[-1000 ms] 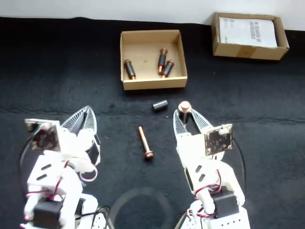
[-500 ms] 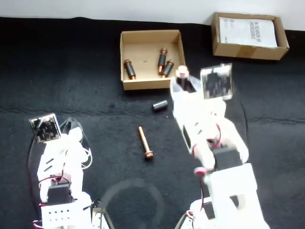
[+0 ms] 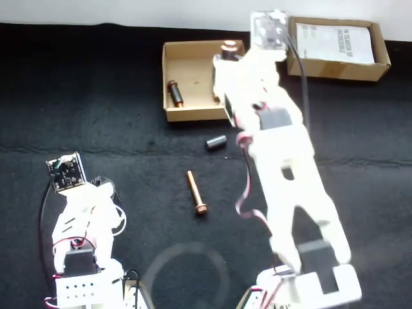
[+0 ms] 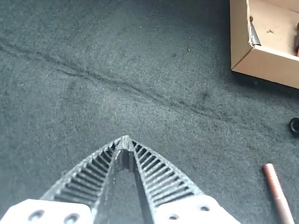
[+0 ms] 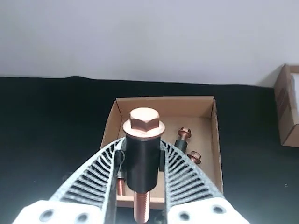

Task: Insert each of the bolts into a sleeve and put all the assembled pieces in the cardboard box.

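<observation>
The counter (image 3: 96,96) is black felt. The cardboard box (image 3: 196,67) is tan. The loose bolt (image 3: 195,192) is copper, the loose sleeve (image 3: 216,142) black. The right hand (image 5: 141,144) and left hand (image 4: 125,140) have pale grey, lattice-ribbed fingers. The assembled piece (image 5: 142,163) is black with copper ends.

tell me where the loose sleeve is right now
In the high view the loose sleeve lies on the black mat, between the cardboard box and the bare bolt.

High view: the right arm (image 3: 283,161) covers the right side of the cardboard box (image 3: 193,114). Left wrist view: the frame edge cuts off the loose bolt (image 4: 276,186), the sleeve (image 4: 295,125) and the box. Right wrist view: the held assembled piece (image 5: 142,156) hides part of the box floor, and the second box (image 5: 288,112) is cut off at the edge.
</observation>
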Available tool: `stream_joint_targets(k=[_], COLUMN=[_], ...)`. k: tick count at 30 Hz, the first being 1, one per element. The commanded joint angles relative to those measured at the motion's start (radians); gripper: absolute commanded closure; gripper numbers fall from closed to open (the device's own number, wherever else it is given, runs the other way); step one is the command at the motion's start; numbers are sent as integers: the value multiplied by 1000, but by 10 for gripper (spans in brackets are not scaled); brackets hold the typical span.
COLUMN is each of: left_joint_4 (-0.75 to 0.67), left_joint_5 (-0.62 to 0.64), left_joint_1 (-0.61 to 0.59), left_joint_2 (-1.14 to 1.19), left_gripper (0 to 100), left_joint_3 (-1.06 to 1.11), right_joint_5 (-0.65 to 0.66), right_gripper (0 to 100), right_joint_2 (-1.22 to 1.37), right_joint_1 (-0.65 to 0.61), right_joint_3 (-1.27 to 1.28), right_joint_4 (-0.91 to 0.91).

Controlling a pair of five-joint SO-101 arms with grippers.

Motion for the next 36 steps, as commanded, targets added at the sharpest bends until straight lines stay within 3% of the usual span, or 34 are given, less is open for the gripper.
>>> stream_joint_targets(k=[1, 6, 12, 17, 21, 23, 29, 36], left_joint_4=[3, 3, 3, -8, -14, -14, -14, -14], left_joint_5=[-6, -6, -8, -8, -8, -2, 0, 0], left_joint_1=[15, 16, 16, 8, 5, -12, -25, -25], left_joint_2=[-24, -24, -24, -24, -22, -22, -22, -22], left_gripper=[990, 990, 990, 986, 913, 880, 854, 854], left_joint_3=[19, 19, 19, 19, 19, 19, 19, 19], right_joint_5=[-92, -222, -226, -222, -218, -218, -219, -219], right_gripper=[992, 992, 992, 992, 989, 936, 619, 652], right_joint_2=[186, 507, 869, 1098, 1221, 1257, 1267, 1265], right_joint_1=[10, 10, 8, -18, -44, -54, -81, -81], right_joint_3=[-222, -507, -878, -1121, -1253, -1297, -1437, -1862], right_joint_4=[-27, -30, -18, 110, 213, 286, 509, 685])
